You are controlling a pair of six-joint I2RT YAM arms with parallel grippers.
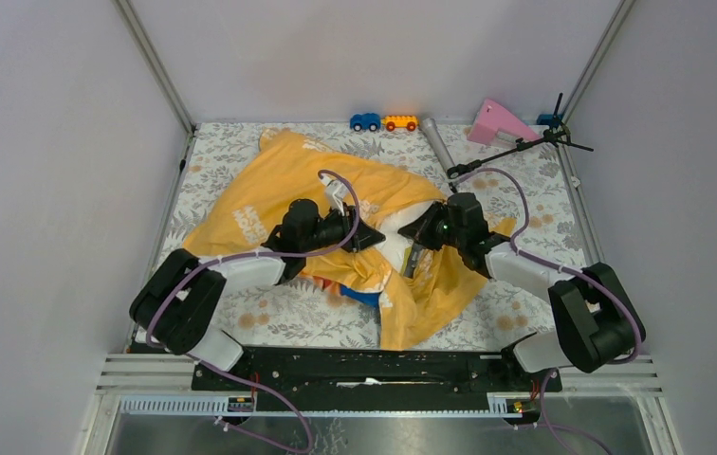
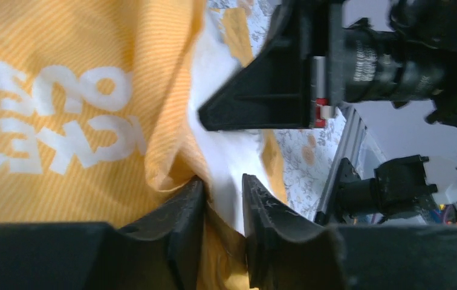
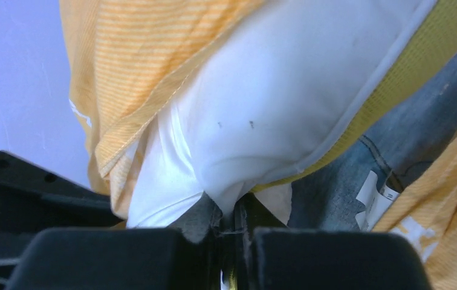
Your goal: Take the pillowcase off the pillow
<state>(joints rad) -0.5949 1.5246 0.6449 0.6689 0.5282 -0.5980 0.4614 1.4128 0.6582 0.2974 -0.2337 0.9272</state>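
The orange-yellow pillowcase [image 1: 279, 190] with white lettering lies crumpled on the floral mat. A bit of the white pillow [image 1: 395, 245] shows at its opening, between the two grippers. My left gripper [image 1: 372, 235] is partly open around the pillowcase edge; in the left wrist view [image 2: 223, 193] orange fabric [image 2: 81, 169] fills the gap between its fingers, with white pillow [image 2: 226, 145] just beyond. My right gripper [image 1: 419, 232] is shut on a corner of the pillow [image 3: 274, 103], pinched at the fingertips in the right wrist view [image 3: 229, 208]. The pillow's yellow strip [image 3: 395, 78] and the pillowcase [image 3: 141, 60] show there too.
A blue toy car [image 1: 365, 121], an orange toy car [image 1: 398, 122], a grey cylinder [image 1: 438, 144], a pink object [image 1: 499, 123] and a black stand [image 1: 525, 147] sit along the far edge of the mat [image 1: 269, 313]. Walls enclose the table on three sides.
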